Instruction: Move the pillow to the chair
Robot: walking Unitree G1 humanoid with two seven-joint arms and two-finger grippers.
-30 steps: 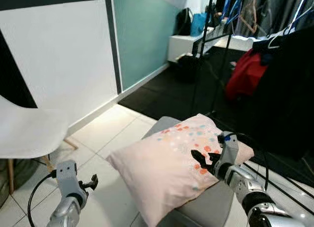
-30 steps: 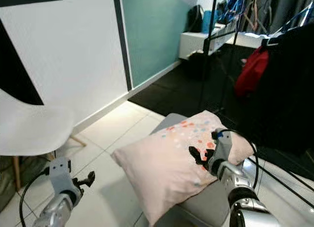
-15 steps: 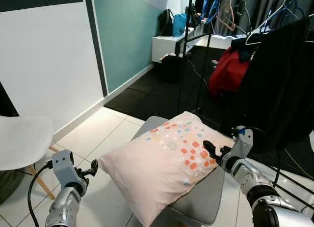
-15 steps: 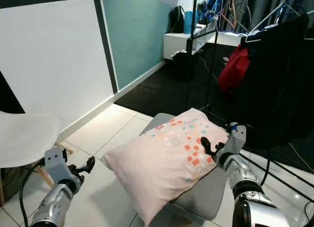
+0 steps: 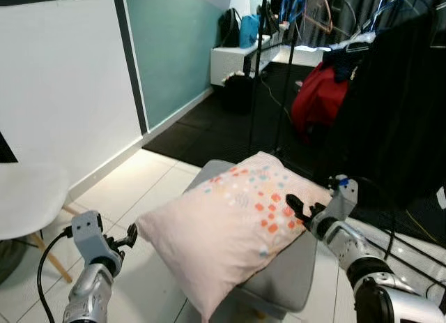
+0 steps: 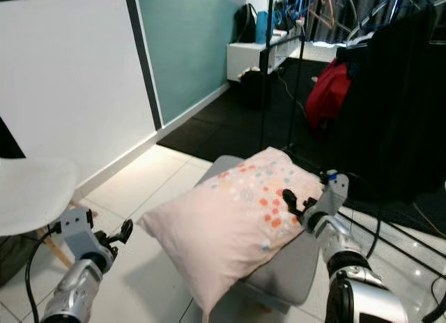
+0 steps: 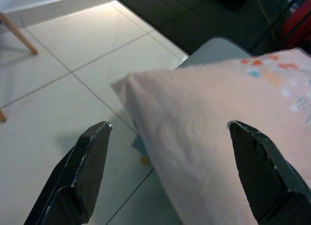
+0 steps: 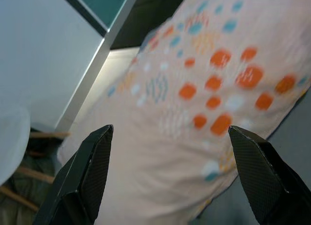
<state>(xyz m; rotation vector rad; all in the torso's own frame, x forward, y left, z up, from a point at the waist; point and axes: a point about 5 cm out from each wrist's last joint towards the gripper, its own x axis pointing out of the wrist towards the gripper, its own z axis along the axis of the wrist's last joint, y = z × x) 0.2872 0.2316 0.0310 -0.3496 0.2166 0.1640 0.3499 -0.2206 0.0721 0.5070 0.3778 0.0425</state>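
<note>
A: Pillow point(image 5: 237, 225) lay on grey stool point(image 5: 296, 281), overhanging its 9 o'clock edge. White chair point(image 5: 28, 197) far at 9.

B: Right gripper point(image 5: 301, 210) at pillow's 3 o'clock, left gripper point(image 5: 129, 234) at 9, both spread, holding nothing. Risk: a one-sided pinch could drop it.

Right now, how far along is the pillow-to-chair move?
Nothing is done yet: the pillow lies on the grey seat, overhanging its edge. In hand: the right gripper is open at the pillow's right side, the left gripper open near its left corner. Left: grasping it and carrying it to the white chair.
</note>
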